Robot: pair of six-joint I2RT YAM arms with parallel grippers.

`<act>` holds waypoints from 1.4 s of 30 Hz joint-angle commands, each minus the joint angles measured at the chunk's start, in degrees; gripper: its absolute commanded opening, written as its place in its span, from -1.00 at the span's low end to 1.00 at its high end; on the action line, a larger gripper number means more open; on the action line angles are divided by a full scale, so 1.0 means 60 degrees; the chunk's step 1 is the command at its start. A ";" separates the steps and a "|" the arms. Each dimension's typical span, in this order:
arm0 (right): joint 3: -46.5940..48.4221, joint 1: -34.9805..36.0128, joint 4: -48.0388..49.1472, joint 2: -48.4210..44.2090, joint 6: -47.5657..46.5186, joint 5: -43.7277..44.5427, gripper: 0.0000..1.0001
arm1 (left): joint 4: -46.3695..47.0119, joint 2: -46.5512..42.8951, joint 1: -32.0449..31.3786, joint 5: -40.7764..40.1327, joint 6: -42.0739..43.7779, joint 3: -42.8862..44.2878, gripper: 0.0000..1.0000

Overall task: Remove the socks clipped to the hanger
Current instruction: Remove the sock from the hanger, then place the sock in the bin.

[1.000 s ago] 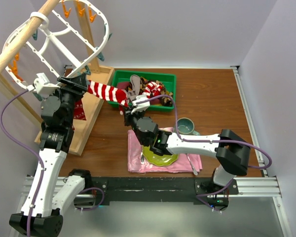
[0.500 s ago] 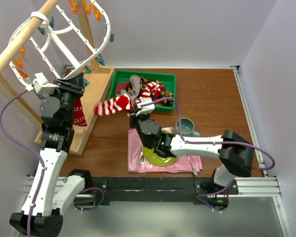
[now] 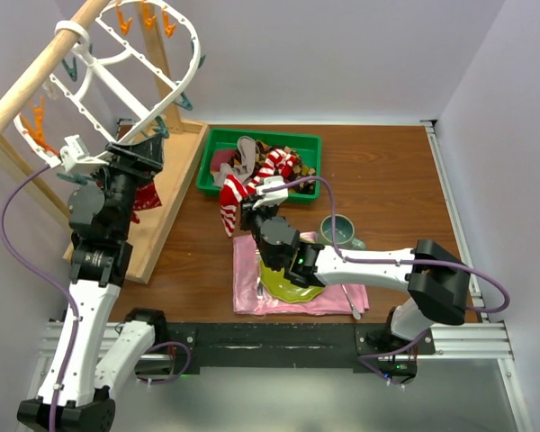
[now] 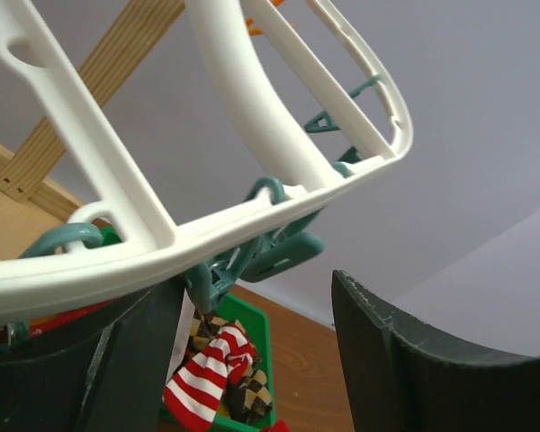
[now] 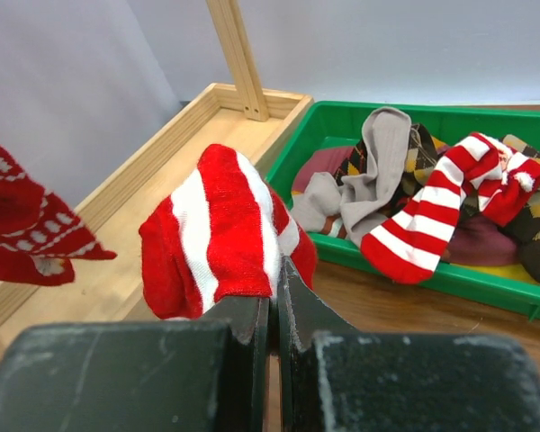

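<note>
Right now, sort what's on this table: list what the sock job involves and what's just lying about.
Job: white hanger, striped sock in the right gripper, red patterned sock hanging, green tray holding loose socks.
Lying about: pink cloth, yellow-green plate, teal mug.

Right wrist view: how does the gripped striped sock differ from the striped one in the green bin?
The gripped striped sock is pinched in the shut right gripper, bunched, outside the green bin; the binned striped sock lies loose, stretched out inside it. The gripped one is alone; the binned one rests on other socks, its end over the rim. Both are red-and-white striped.
</note>
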 commanded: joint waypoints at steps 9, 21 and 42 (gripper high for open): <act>0.0388 -0.1169 -0.0864 -0.0709 0.0664 -0.1604 -1.00 | -0.0883 -0.0999 -0.0029 0.2357 0.0970 -0.0163 0.55; 0.1763 -0.4610 -0.2227 -0.0154 0.1574 -0.3569 -1.00 | -0.1513 -0.1703 -0.0029 0.3148 0.1234 -0.0442 0.56; 0.7127 -0.5581 -0.5831 0.7038 0.2335 -0.5926 -1.00 | -0.1924 -0.1879 -0.0029 0.3941 0.1483 -0.0164 0.56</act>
